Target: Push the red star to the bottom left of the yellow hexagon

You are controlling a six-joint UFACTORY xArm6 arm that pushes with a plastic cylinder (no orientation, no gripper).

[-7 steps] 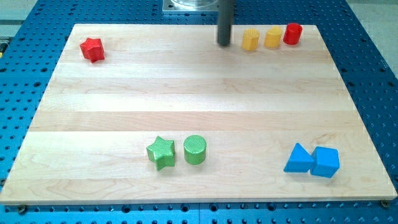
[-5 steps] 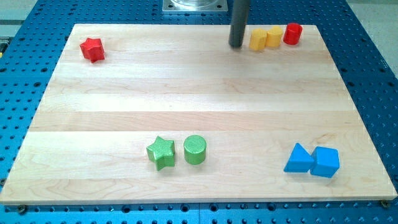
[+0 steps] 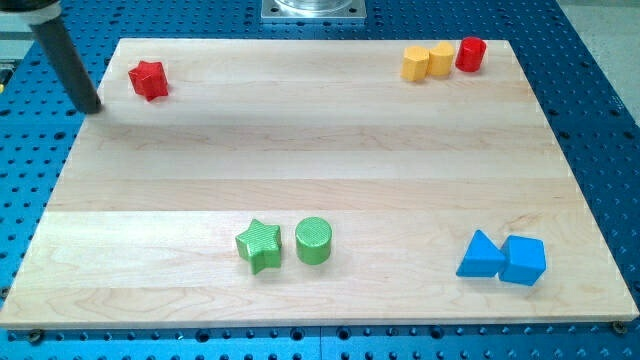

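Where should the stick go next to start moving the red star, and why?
Probably a short slide toward the view's right into the red star. My tip sits just left of the star and slightly below it, not touching, while the yellow hexagon lies far off at the view's top right, so the push should head rightward.

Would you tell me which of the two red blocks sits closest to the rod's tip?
The red star, just right of my tip at the view's top left; the red cylinder sits far right.
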